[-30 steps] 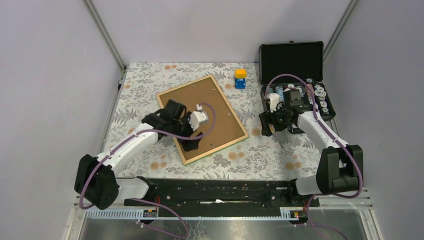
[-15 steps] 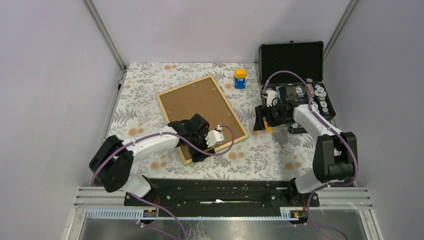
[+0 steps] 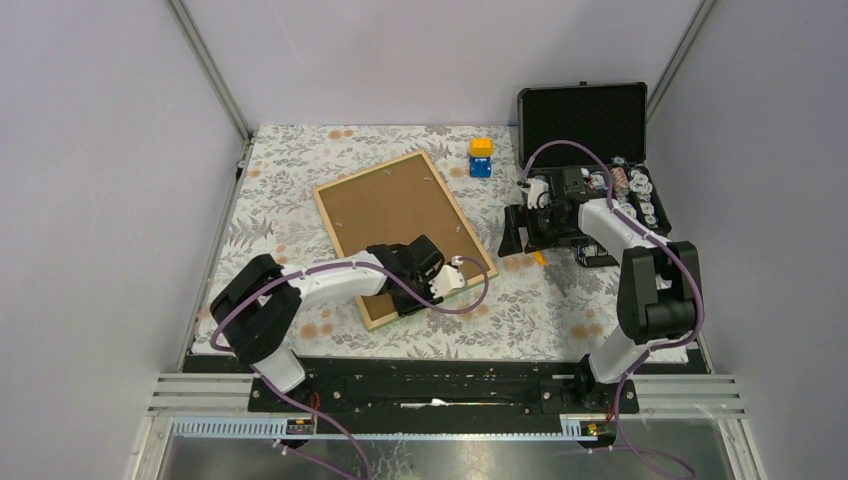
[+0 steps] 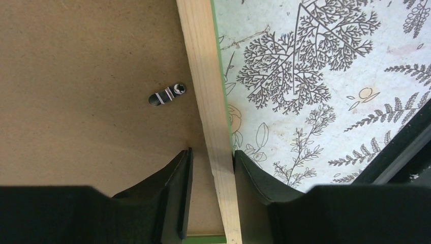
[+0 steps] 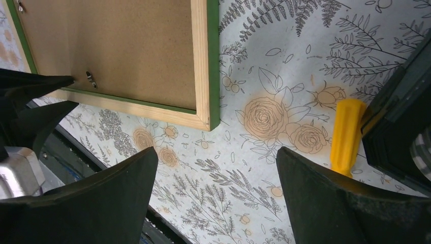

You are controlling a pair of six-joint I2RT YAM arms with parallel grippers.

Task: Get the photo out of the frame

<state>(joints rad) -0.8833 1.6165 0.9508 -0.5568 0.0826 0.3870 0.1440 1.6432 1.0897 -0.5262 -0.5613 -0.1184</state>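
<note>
On bench (image 3: 300, 160) centre, back up: frame (image 3: 400, 205), left tool (image 4: 212, 155) astride its near rim. Far right: case (image 3: 585, 118); between both, block (image 3: 481, 157) behind, right tool (image 3: 516, 232) before.

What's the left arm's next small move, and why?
Probably close the left gripper on the frame's wood rim. Its jaws straddle that rim, one over the brown back board, one on the tablecloth side, with a sliver of gap on the board side. A firm pinch would steady the frame, which lies face down, photo unseen.
</note>
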